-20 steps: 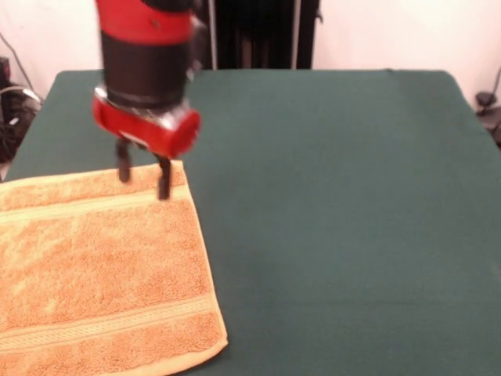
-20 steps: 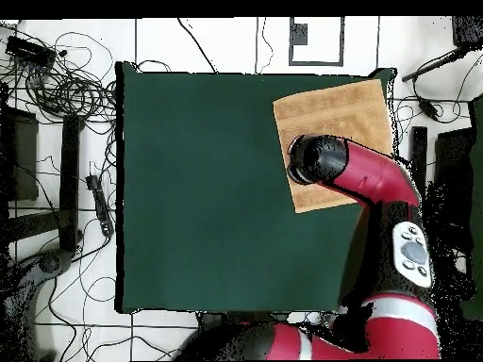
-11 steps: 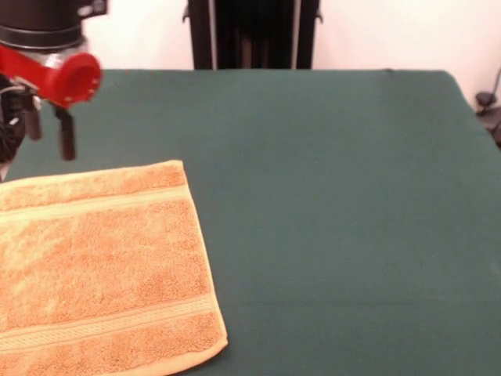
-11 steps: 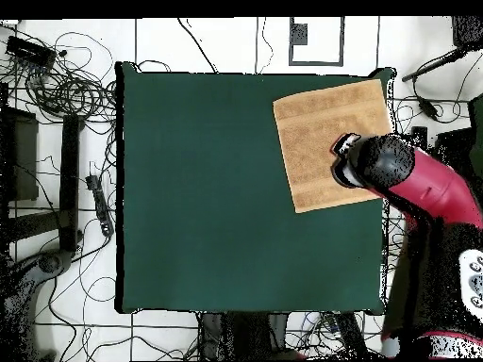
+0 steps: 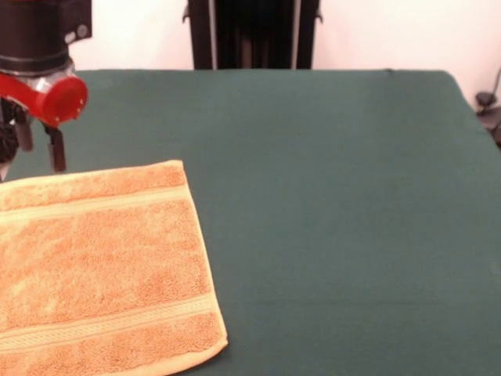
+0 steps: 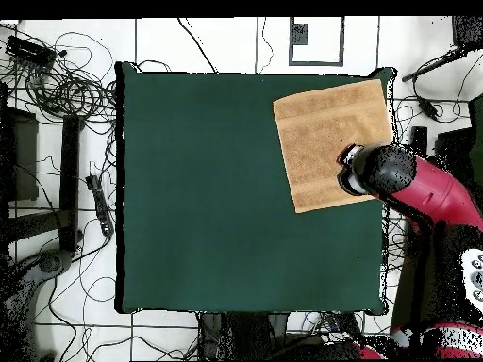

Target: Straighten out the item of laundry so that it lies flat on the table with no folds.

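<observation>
Since a second ago the arm has swung over the towel (image 5: 98, 270) toward the left edge of the front view, and since half a second ago it has barely shifted. The gripper (image 5: 37, 145) now hangs at the upper left of that view, above the towel near its far edge, touching nothing. Two dark fingers (image 5: 56, 153) show below the red flange with a clear gap between them, so the gripper stands spread and empty.

The towel lies flat at the lower left of the front view, running off the frame's left and bottom edges, with pale woven bands near its far and near sides. Overhead, the towel (image 6: 325, 141) fills the table's (image 6: 217, 189) upper right corner; the arm's wrist covers part of its lower right corner.
</observation>
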`<state>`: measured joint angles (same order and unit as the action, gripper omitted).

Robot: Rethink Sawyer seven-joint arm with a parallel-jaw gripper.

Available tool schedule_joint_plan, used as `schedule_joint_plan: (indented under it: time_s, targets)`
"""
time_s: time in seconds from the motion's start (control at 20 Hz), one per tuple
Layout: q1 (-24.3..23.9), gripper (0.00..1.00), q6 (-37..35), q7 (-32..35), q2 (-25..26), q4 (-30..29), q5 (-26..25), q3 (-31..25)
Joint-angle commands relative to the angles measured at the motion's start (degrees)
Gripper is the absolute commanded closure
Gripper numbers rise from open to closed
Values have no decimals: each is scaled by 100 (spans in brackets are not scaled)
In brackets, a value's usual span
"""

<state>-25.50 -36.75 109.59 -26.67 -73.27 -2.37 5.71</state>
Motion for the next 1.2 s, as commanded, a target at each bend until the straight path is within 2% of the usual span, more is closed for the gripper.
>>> schedule_joint_plan:
  time_s: [0.05,0.4,1.2]
  targets:
    - [233,0,443,-153,784,-248,-302,-899]
    - [456,0,825,120,1133,-120,-403,-684]
    - [565,0,978,59,1501,20,-405,-570]
